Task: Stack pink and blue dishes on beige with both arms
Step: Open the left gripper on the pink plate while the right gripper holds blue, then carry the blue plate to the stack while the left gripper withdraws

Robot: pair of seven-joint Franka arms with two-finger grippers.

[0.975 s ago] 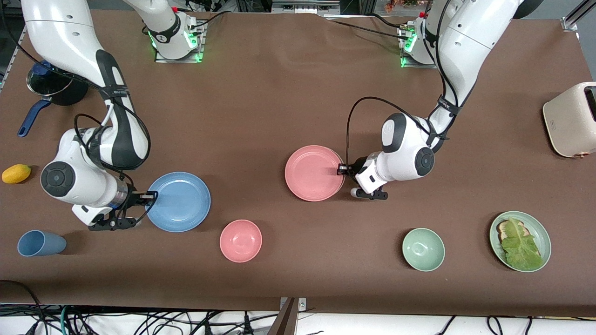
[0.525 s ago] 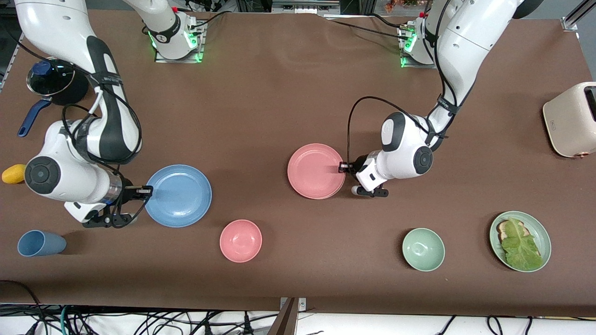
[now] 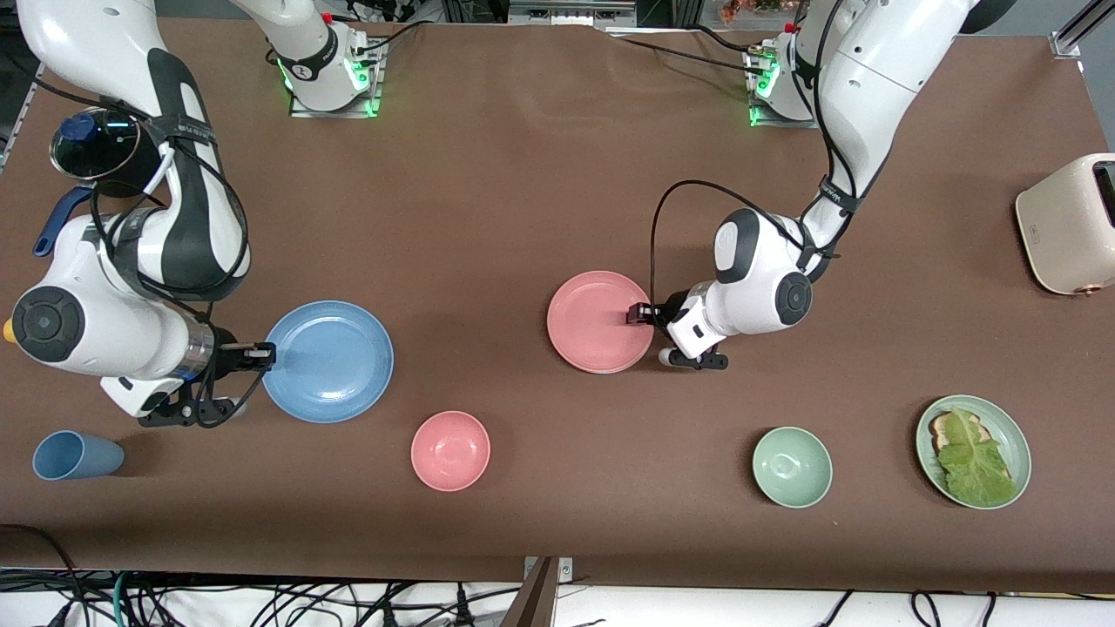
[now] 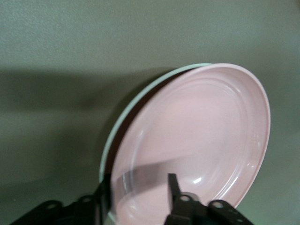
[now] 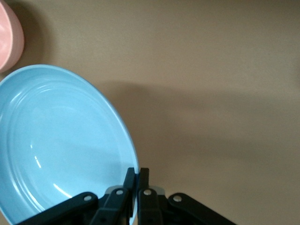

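My right gripper is shut on the rim of the light blue plate, which hangs well above the table near the right arm's end. My left gripper is opening around the rim of the pink plate near the table's middle, one finger over its inside and one under it. The pink plate is tilted up at the gripper's side. In the left wrist view the pale rim of another plate shows under it; this seems to be the beige plate, hidden in the front view.
A pink bowl and a blue cup sit nearer the front camera than the blue plate. A green bowl, a green plate with lettuce and a cream toaster occupy the left arm's end. A lidded pot stands by the right arm.
The right arm has drawn back toward its end of the table and risen with the blue plate. The pink plate has tipped up at the left gripper's side and shifted slightly toward it.
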